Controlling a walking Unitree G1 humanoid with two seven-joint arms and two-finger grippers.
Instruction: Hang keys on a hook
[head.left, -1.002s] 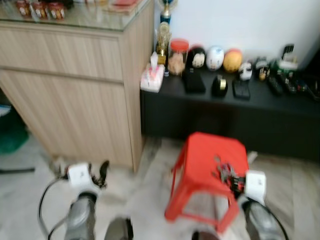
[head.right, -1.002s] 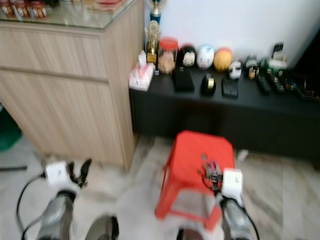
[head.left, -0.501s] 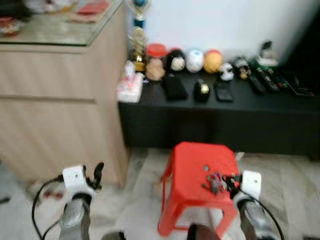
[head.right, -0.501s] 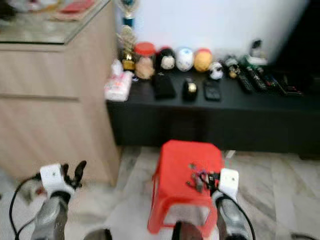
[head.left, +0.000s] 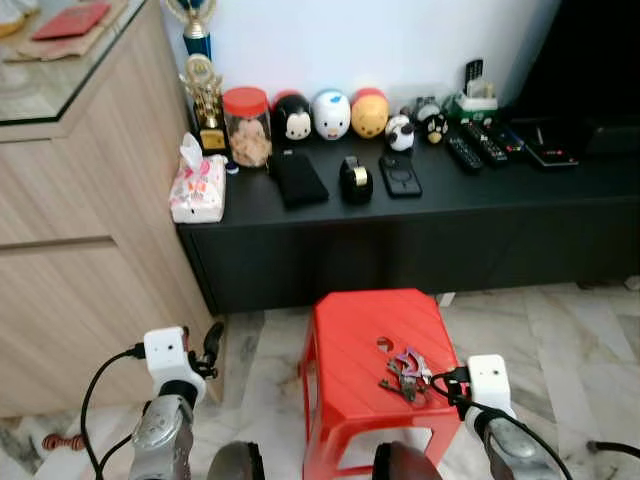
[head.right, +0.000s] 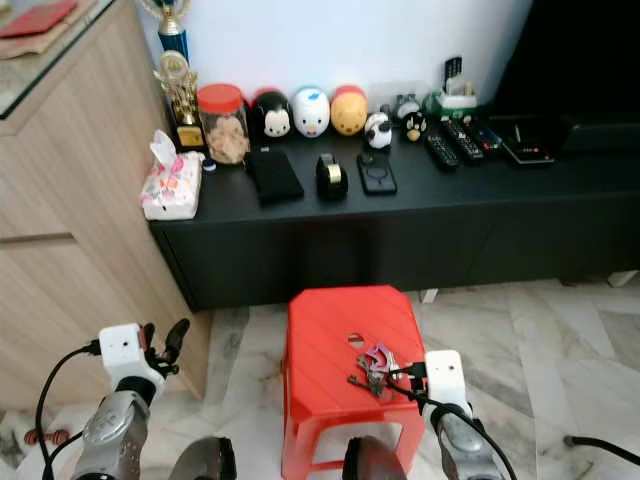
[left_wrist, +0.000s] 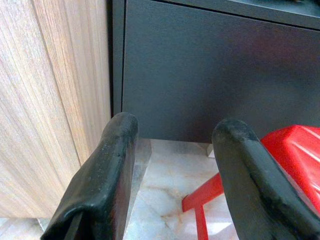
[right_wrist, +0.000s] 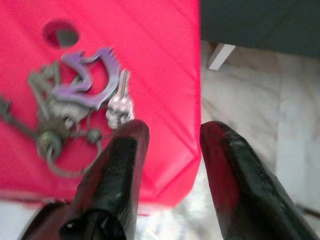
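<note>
The bunch of metal keys with a purple clip (head.left: 405, 370) lies on top of the red plastic stool (head.left: 350, 345), low in the middle of the left eye picture. The right tool (head.left: 455, 383) sits just beside the keys, at the stool's right edge. The keys lie a little to the left of it and slightly ahead. In the right wrist picture the keys (right_wrist: 75, 102) are off to one side of the black fingers (right_wrist: 117, 165), not between them. The fingers are spread apart and hold nothing.

The right arm is much nearer to the keys. I think it must slide left over the stool to get them.

The left tool (head.left: 205, 350) is at the lower left, near the light wooden cabinet (head.left: 90, 250). Its fingers are apart and hold nothing.

A clear jar with a red lid (head.left: 246, 125) stands on the black tabletop (head.left: 420, 200), with brown bits inside.
</note>
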